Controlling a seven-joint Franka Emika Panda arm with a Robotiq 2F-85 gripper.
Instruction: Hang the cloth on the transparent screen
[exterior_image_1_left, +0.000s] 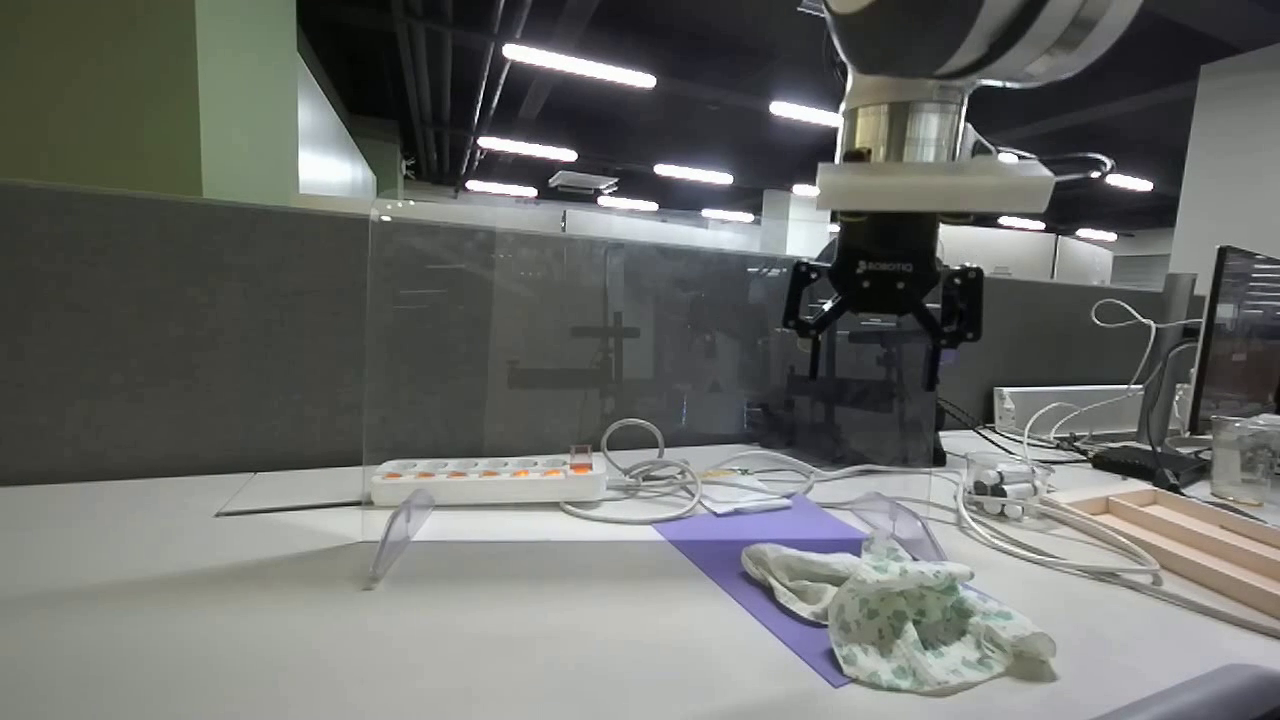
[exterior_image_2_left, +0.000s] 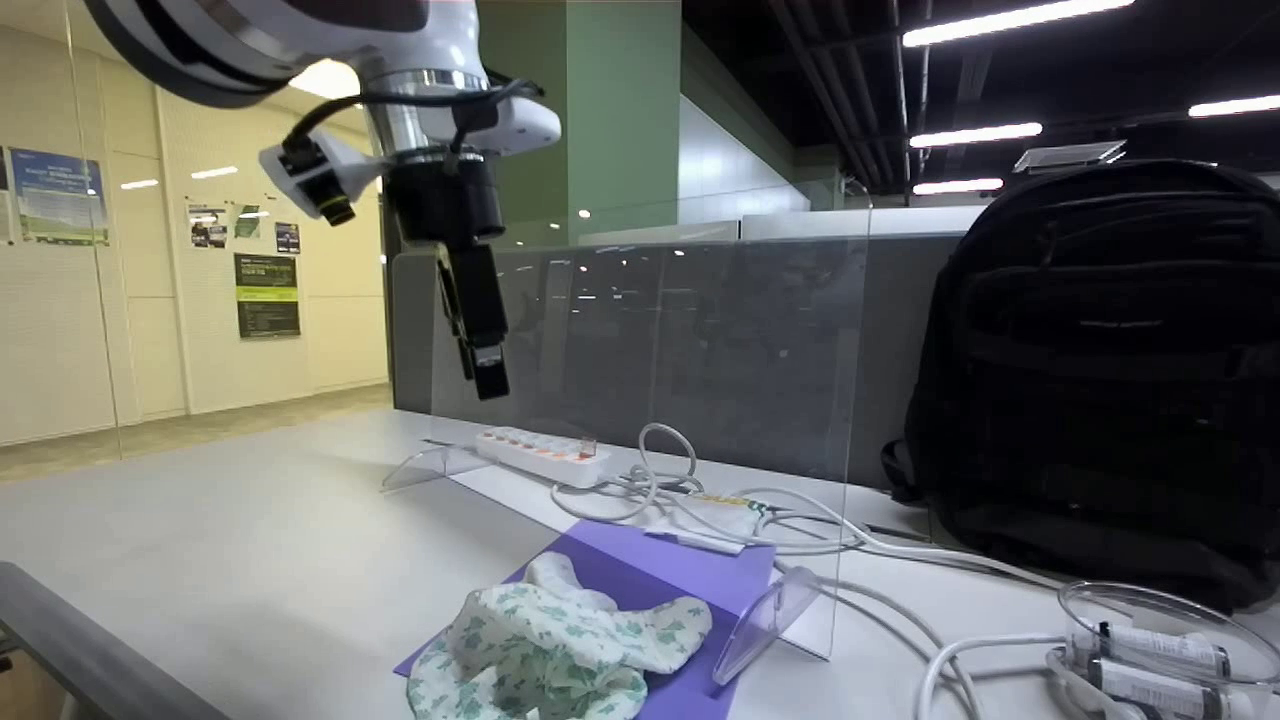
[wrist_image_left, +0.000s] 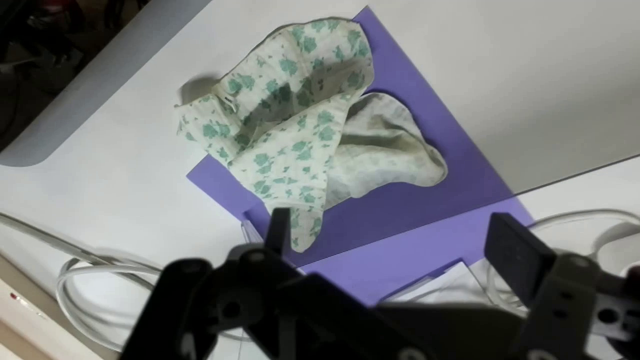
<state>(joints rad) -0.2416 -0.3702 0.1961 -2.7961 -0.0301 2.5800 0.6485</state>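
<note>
1. Several things share your table (exterior_image_1_left: 200, 630). White power strip (exterior_image_1_left: 490, 485) lies beyond the transparent screen (exterior_image_1_left: 640, 340) in both exterior views, with white cables (wrist_image_left: 52, 242) looping beside it and running on past the screen's end.
2. Close in the way: a clear foot (exterior_image_2_left: 766, 625) of the screen, just beside the cloth (wrist_image_left: 295, 155). You cannot tell whether the two touch.
3. Purple sheet (exterior_image_1_left: 720, 555) lies flat, passing under the screen's lower edge. Clear container (exterior_image_2_left: 1150, 608) of small labelled cylinders (exterior_image_2_left: 1165, 695) and a wood-coloured tray (exterior_image_1_left: 1185, 540) sit farther off.
4. Your gripper (exterior_image_1_left: 874, 378) hangs above the table, its fingers (wrist_image_left: 277, 232) spread wide, nothing held between them.
5. Cloth: white with green leafy print, crumpled, heaped on the purple sheet and partly over bare tabletop. A narrow tip points toward the screen's base.
6. Your wrist view gives nearly its whole outline, including a paler lobe where the print shows only faintly. In an exterior view (exterior_image_2_left: 560, 640) the frame's bottom edge cuts the cloth off.
7. Black backpack (exterior_image_2_left: 1090, 380) shows in an exterior view, a monitor (exterior_image_1_left: 1245, 340) in an exterior view; you get both in the same frame.
</note>
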